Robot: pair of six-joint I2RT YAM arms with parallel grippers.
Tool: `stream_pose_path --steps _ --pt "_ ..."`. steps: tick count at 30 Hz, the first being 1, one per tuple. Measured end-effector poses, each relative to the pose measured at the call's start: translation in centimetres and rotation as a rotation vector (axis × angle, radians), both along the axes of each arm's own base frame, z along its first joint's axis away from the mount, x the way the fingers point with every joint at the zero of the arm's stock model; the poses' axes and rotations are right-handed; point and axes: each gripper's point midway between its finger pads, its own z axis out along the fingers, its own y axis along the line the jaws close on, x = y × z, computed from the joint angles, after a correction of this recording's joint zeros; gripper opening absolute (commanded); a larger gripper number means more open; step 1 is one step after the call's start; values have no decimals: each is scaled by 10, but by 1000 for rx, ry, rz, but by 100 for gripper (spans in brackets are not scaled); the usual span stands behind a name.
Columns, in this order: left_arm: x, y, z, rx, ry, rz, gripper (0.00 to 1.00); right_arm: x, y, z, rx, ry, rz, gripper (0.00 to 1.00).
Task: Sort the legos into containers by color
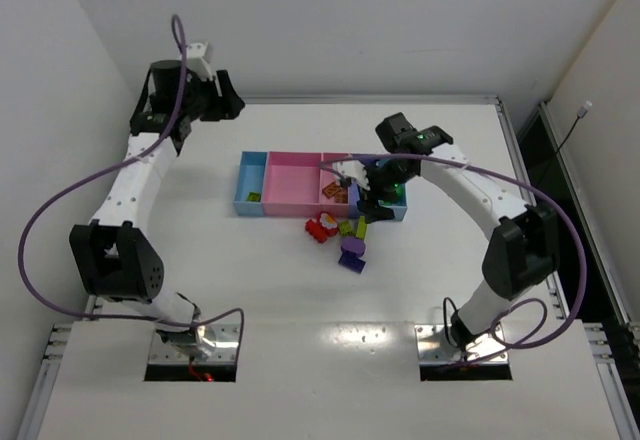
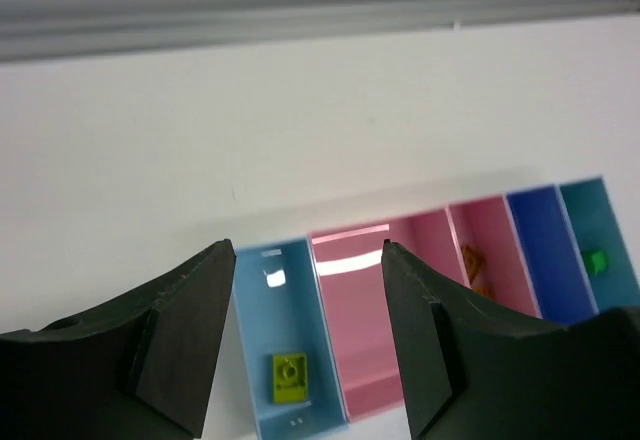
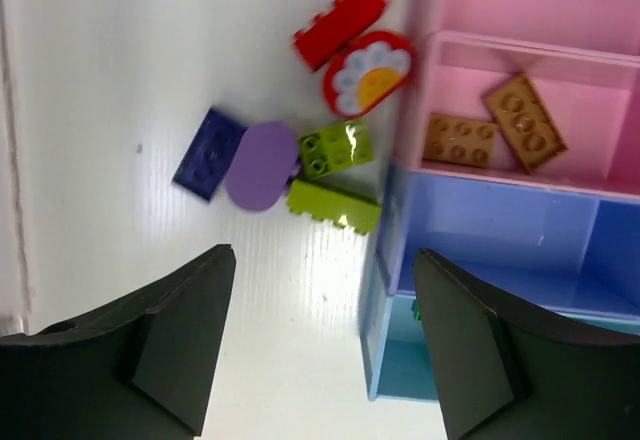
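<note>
The containers (image 1: 290,182) form a row mid-table. In the left wrist view, a yellow-green brick (image 2: 288,376) lies in the light blue end bin (image 2: 270,320). Beside that bin is a pink bin (image 2: 355,310), and a green brick (image 2: 596,261) lies in the far end bin. My left gripper (image 2: 306,250) hangs open and empty, high up, behind and left of the bins. My right gripper (image 3: 322,260) is open and empty over the table beside the blue-violet bin (image 3: 500,230). Ahead of it lie loose legos: a red brick (image 3: 340,25), a round red piece (image 3: 368,72), two yellow-green bricks (image 3: 335,147), a round purple piece (image 3: 261,165) and a dark purple plate (image 3: 208,154). Two orange bricks (image 3: 460,140) lie in a pink bin.
The loose bricks (image 1: 340,238) cluster just in front of the row's right half. My left gripper (image 1: 228,102) is up near the table's back left corner. The right arm reaches over the row's right end (image 1: 398,200). Walls close in behind and at the left.
</note>
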Motion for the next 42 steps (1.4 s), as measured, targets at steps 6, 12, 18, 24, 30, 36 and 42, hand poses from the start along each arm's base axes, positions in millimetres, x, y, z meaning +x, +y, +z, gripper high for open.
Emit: stream_pose_path --steps 6,12,18,24,30,36,42 --pt "12 29 22 -30 -42 34 68 -25 -16 -13 -57 -95 358 74" --pt "12 24 -4 -53 41 11 68 -32 -25 -34 -91 -167 691 65" --pt "10 23 -8 -68 56 11 68 -23 -26 -67 -123 -215 823 61" --pt "8 24 -16 -67 75 17 68 -17 -19 -88 -166 -238 900 59" --pt "8 27 -17 -70 78 23 68 -9 -4 -94 -193 -302 947 57" --pt "9 31 -17 -71 78 32 68 -5 -2 -102 -230 -294 968 57" --pt "9 33 -17 -75 78 32 69 0 -7 -113 -267 -281 974 57"
